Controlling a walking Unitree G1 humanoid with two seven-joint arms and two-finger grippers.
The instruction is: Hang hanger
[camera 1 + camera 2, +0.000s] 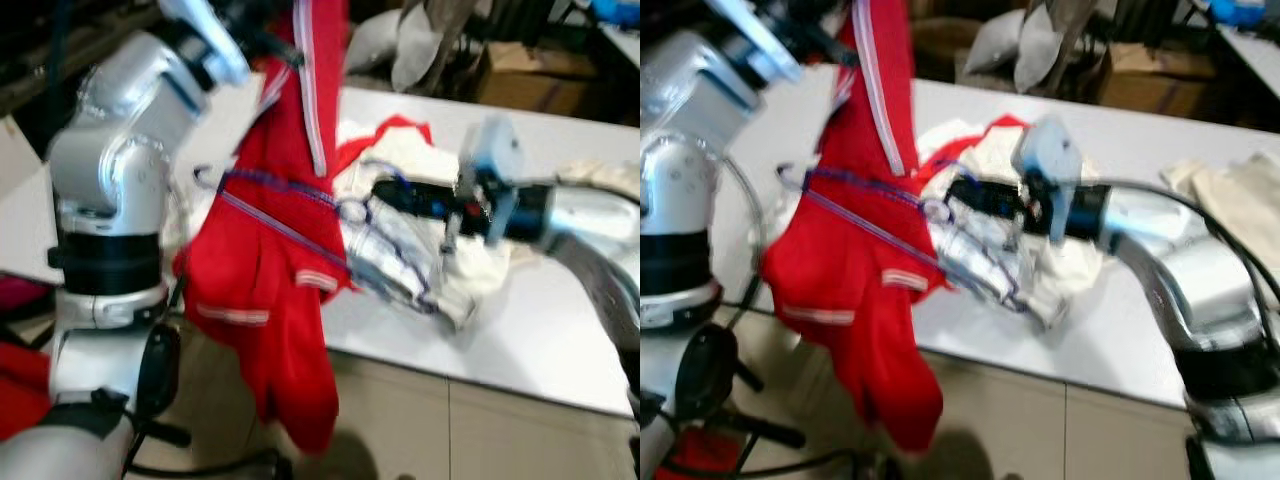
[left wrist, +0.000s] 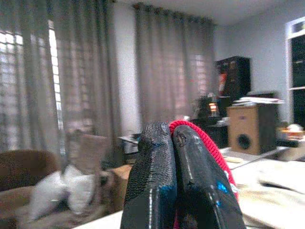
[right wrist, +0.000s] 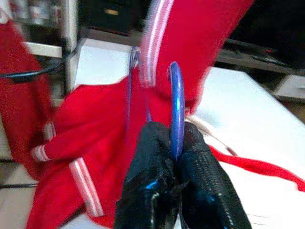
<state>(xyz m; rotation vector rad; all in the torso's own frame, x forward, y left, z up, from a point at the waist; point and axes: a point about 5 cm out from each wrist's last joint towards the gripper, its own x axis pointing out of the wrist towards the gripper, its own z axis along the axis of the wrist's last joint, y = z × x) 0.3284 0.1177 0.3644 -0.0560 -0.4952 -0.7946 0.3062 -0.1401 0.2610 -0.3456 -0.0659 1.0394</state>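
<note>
Dangling red jacket [image 1: 270, 270] pinched by left gripper [image 2: 174, 143]; right gripper [image 3: 175, 157] clamps hanger [image 3: 177, 109] (thin, blue).

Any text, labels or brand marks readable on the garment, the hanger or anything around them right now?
No readable text in any view.
Red garment: white stripes only, no print or label visible.
Blue hanger, pinched in the right hand: no marking.
Left hand, gripping the garment's red hem: nothing written.
Cardboard boxes behind the table: too blurred to read.
</note>
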